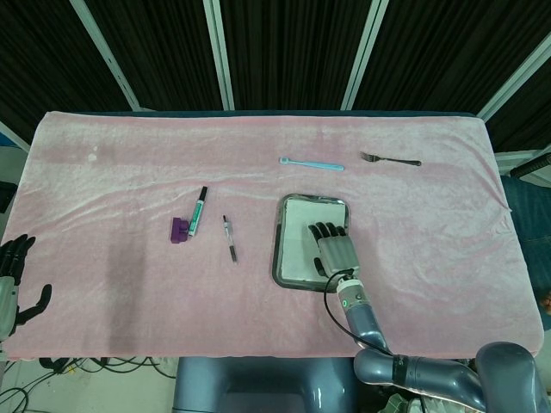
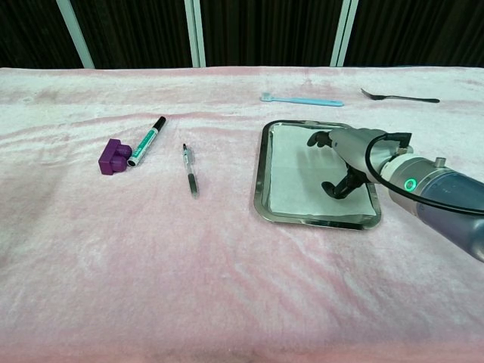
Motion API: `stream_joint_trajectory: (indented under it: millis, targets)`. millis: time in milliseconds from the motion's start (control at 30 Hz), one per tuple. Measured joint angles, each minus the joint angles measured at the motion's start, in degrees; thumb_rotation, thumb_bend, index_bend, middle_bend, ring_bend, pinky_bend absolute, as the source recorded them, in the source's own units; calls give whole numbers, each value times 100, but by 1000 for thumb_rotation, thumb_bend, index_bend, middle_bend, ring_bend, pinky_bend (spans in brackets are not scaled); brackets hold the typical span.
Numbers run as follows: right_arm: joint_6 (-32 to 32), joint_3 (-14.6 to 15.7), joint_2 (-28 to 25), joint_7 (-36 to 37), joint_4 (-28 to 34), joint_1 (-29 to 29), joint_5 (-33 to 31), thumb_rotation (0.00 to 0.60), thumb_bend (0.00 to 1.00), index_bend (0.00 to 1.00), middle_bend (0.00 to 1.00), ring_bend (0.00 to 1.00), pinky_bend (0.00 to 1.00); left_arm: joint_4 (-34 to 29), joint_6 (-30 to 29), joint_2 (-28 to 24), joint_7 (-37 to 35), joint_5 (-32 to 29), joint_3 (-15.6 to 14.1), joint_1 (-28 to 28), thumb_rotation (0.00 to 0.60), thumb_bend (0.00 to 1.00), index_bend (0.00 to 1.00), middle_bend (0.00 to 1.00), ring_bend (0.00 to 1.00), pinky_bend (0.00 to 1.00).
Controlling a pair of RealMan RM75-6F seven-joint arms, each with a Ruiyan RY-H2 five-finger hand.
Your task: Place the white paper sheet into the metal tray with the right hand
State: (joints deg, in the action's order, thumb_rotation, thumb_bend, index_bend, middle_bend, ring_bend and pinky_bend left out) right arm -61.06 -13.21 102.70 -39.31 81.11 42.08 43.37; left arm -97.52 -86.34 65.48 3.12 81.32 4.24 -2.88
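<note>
The white paper sheet lies flat inside the metal tray, right of the table's middle. My right hand is spread palm-down over the right half of the sheet, thumb and fingers apart and holding nothing. Whether its fingertips touch the paper cannot be made out. The hand hides part of the sheet and the tray's right rim in the head view. My left hand hangs at the table's near left corner, fingers apart and empty.
A purple block, a green marker and a pen lie left of the tray. A blue toothbrush and a fork lie beyond it. Pink cloth covers the table.
</note>
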Motion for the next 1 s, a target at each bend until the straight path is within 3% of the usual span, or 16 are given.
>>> stream_joint_trajectory:
  millis: [1000]
  targets:
    - [-134,297,248,-238,-114,4,87,600,392,148,158,142,167,-4,13,-16,3,-14,-4,-7,600,407,71,30,0,0]
